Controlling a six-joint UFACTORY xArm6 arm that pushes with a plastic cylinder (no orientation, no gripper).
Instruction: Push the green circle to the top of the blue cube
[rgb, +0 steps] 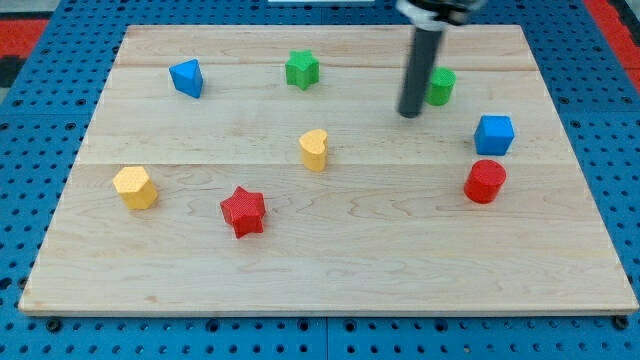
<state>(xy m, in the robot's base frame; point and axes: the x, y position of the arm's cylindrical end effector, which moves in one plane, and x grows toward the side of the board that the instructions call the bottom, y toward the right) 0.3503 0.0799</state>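
So w/ my tip (410, 113) (bare rod, no fingers to open/close) just left of the green circle (441, 86) at upper right, nudge it rightward til it's above the blue cube (494, 134).

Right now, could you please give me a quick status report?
My tip just left of the green circle. Circle sits up-left of the blue cube. Nothing between them.
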